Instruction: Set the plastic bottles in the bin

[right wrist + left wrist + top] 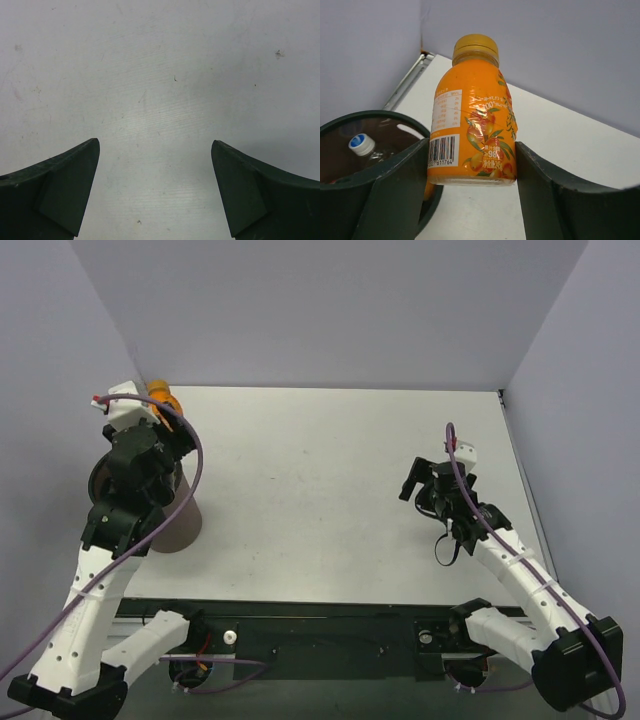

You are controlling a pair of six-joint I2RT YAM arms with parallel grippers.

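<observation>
Left fingers [395, 195]: clamped on the lower body of an orange bottle [472, 125].
Bottle axis: points away from the fingers, cap farthest, slightly tilted.
Bin [370, 117]: just beside the bottle's base; a blue-capped bottle [361, 144] lies inside.
Coming move: likely shift the bottle over the bin's mouth, then release.
Right fingers [65, 180]: spread wide, holding nothing, over the bench [160, 75], well apart from the bin.

An orange bottle [472, 125] with a yellow-orange cap and a fruit-printed label is raised nearly upright, clamped near its base by the left tool [471, 167], just beside the bin's rim. The round dark-brown bin [370, 114] stands at the table's left edge. A blue-capped bottle [361, 144] lies inside it.
</observation>
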